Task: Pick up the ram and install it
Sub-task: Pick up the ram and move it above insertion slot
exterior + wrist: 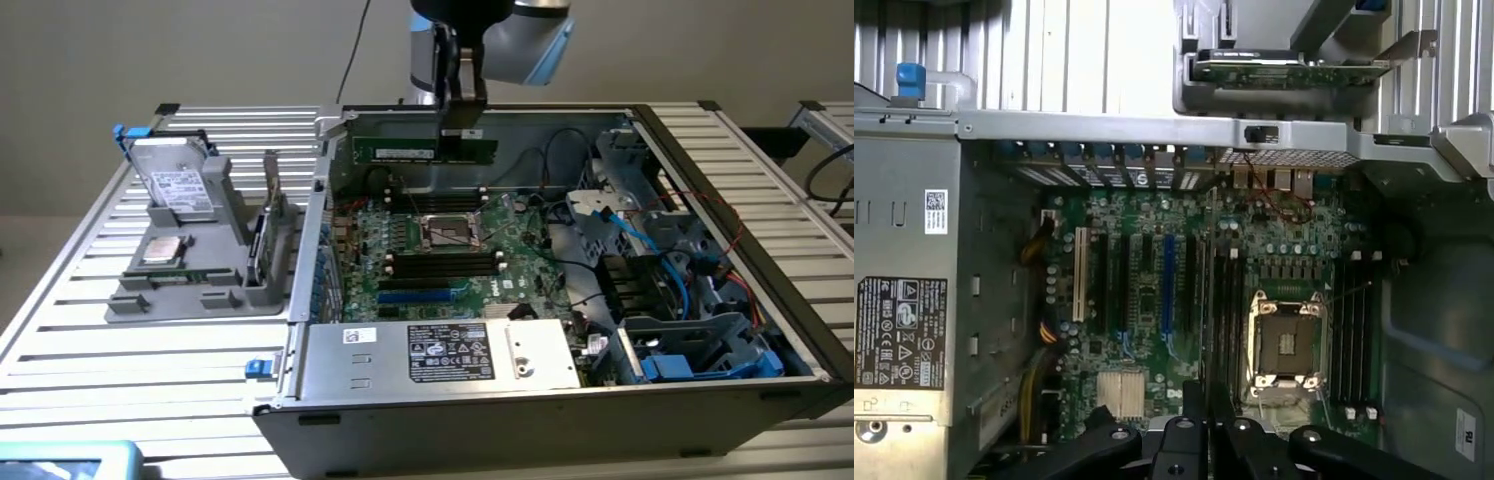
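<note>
Black gripper (pixel 1206 432) clamped on the thin green ram stick (pixel 400 150), which hangs over the open case.

Going left to right in the exterior view, we see a grey plastic tray (pixel 200 295) on the slatted metal table (pixel 107 370). It's got a silver hard drive (pixel 174 185) propped up, a small square silver processor chip (pixel 163 250) lying flat and a bigger expansion card (pixel 271 225) standing on edge. Next is the grey metal computer case (pixel 534 420), with a silver power supply box (pixel 441 350) along its near wall and the green motherboard (pixel 441 250) behind that. We see the ram held level above the board's far end, close by the case's far wall and clear of the black memory slots (pixel 441 265). Blue cables (pixel 627 235) tangle on the right.
</note>
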Controlling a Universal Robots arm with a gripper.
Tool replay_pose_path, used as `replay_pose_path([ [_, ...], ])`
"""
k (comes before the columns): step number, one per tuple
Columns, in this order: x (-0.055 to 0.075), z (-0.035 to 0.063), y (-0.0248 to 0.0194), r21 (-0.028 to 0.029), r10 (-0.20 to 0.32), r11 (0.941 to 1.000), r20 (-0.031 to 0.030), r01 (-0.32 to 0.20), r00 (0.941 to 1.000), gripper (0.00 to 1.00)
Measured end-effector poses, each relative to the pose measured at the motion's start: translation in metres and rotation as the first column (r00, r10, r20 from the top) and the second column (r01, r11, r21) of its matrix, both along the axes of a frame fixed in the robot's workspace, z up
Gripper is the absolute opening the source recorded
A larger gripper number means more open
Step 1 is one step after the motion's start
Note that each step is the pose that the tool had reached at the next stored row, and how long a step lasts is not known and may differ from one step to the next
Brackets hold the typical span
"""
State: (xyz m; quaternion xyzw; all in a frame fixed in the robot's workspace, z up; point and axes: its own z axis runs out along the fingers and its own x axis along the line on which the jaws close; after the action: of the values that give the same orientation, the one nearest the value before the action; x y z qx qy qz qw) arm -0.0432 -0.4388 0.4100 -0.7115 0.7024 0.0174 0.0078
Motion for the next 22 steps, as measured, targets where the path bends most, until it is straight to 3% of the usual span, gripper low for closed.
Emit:
replay_pose_path([
  [2, 0.003, 0.0000, 0.0071, -0.0005, 0.000, 1.0000, 0.0013, 0.000, 1.0000, 0.13],
  [5, 0.009, -0.0001, 0.0169, -0.0017, 0.000, 1.0000, 0.0098, 0.000, 1.0000, 0.13],
  [7, 0.013, -0.0004, 0.0202, -0.0017, 0.000, 1.0000, 0.0194, 0.000, 0.9998, 0.13],
  [10, 0.018, -0.0021, 0.0212, -0.0016, 0.000, 1.0000, 0.0278, 0.000, 0.9996, 0.13],
  [18, 0.020, -0.0083, 0.0223, -0.0016, 0.000, 1.0000, 0.0266, 0.000, 0.9996, 0.13],
  [22, 0.020, -0.0128, 0.0305, -0.0016, 0.000, 1.0000, 0.0265, 0.000, 0.9996, 0.13],
])
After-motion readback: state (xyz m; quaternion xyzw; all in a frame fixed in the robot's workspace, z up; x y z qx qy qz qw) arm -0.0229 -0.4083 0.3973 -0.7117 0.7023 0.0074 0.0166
